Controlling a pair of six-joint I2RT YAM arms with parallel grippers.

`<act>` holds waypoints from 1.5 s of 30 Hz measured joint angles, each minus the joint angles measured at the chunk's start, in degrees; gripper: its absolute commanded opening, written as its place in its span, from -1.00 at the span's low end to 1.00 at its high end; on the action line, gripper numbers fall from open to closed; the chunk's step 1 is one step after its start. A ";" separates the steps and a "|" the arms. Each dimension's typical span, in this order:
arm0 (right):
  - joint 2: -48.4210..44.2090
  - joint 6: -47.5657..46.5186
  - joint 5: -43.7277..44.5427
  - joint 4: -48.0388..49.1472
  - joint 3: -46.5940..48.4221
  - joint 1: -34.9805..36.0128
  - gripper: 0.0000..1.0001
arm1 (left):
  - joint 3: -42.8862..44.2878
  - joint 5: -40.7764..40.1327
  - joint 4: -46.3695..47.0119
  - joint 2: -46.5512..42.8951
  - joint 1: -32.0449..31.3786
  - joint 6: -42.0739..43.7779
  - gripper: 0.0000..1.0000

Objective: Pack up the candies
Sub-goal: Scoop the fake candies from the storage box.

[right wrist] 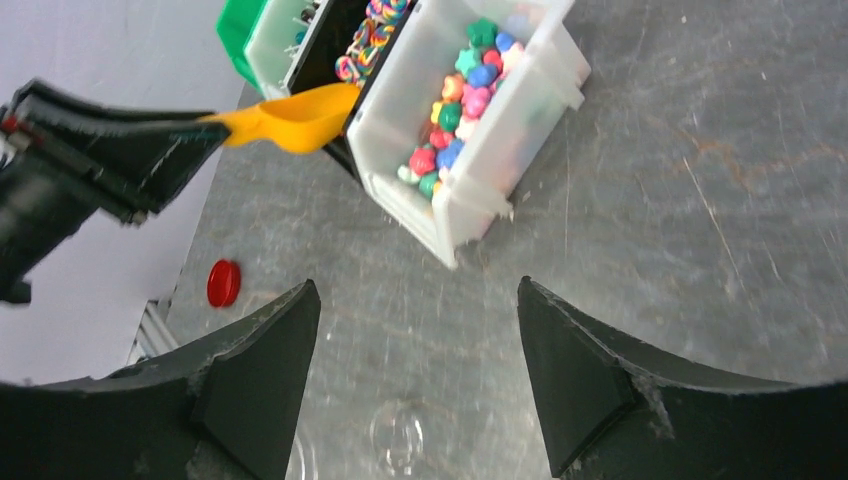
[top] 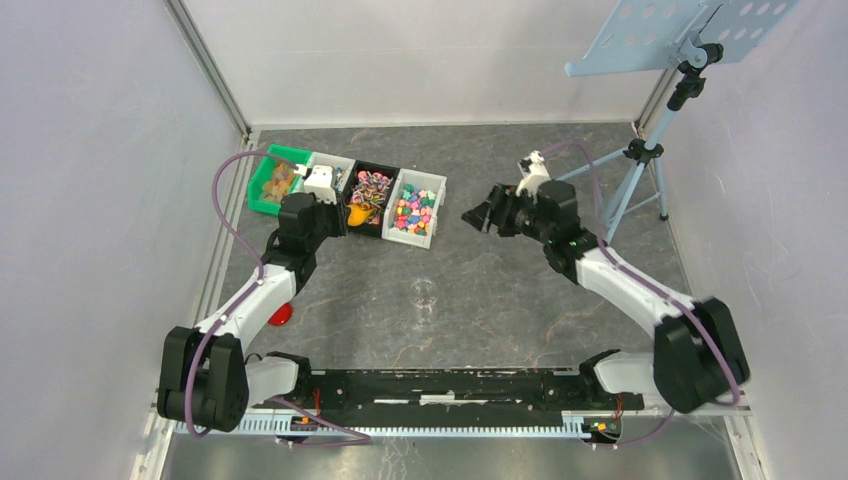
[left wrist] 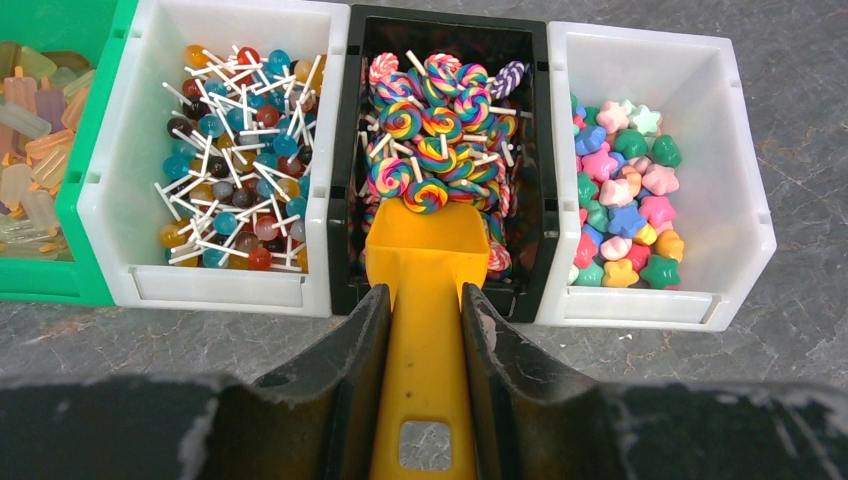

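Packing looks barely begun, by our reading; the left tool (left wrist: pixel 425 300) is clamped on the handle of the orange scoop (left wrist: pixel 426 250), whose bowl reaches ahead of the tool into the black bin (left wrist: pixel 350 150); the bowl's lip touches the heap of swirl lollipops (left wrist: pixel 430 130) and one swirl sits right at its front edge, yet the bowl itself shows bare, so we judge that no load has been taken; the candies (left wrist: pixel 625 215) all lie in bins ahead of that tool: star-shaped sweets in the right white bin (left wrist: pixel 740 150) beside the scoop, round stick lollipops (left wrist: pixel 235 150) in the left white bin (left wrist: pixel 215 288) on its other side, pale jelly pieces (left wrist: pixel 30 150) in the green bin (left wrist: pixel 90 160) beyond; the right tool (right wrist: pixel 415 288) hangs off to the right of the bins, jaws wide apart and nothing between them; near it, on its arm's base side, a small clear jar (top: pixel 425 292) stands on the worktop (right wrist: pixel 700 250); the jar is faint in every view and we make out no sweets inside; the red lid (right wrist: pixel 223 283) lies well apart from the jar, close by the left arm, so the jar is open to receive; left to do, as we judge: scoop a load, carry it to the jar, tip it in, likely repeat, then fit the lid.
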 measured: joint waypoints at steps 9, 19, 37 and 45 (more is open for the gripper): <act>25.31 0.79 7.21 0.37 23.67 5.68 0.41 | -1.86 -0.76 3.76 0.26 0.04 -1.57 -0.95; 38.66 -1.31 17.05 -10.86 39.52 6.69 0.32 | -1.86 -0.76 4.83 1.03 0.13 -1.79 -0.95; 44.89 1.99 17.29 -12.00 40.13 6.73 -0.50 | -1.84 -1.42 7.72 3.04 0.50 -5.53 -0.95; 44.81 7.13 16.81 -7.78 37.94 6.49 -0.91 | -2.75 -4.98 10.16 3.54 -0.79 -9.57 -0.95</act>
